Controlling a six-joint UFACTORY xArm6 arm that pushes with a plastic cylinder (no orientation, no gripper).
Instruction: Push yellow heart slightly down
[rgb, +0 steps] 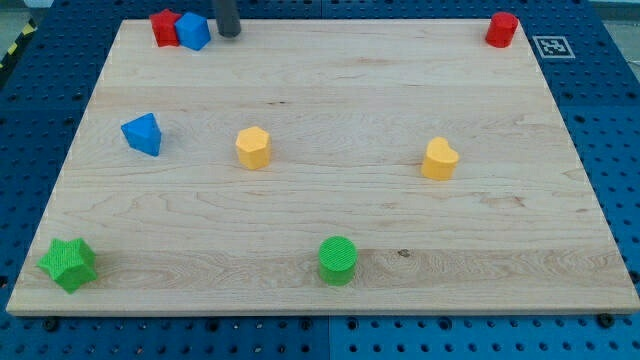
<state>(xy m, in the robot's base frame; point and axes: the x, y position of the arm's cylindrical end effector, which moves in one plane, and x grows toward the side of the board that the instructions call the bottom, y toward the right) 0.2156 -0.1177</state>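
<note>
Camera view: my tip (229, 34) rests at the tabletop's (330, 215) top edge, just right of the blue block (193, 31) (no claw fitted, only rod). Yellow heart (439, 159) sits well apart, centre-right.

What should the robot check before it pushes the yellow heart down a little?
1. Yellow heart found, on the view's right side of the board: ok.
2. Not mixed up with the other yellow block, which looks six-sided and sits nearer the middle: ok.
3. My tip right above the heart, ready to push down: not ok. It is at the view's top, beside the blue block and red block.
4. Path from my tip to above the heart free of blocks: ok.
5. Room below the heart: ok. The green cylinder sits lower and off to the left.
6. Heart's exact facing: cannot tell.
</note>
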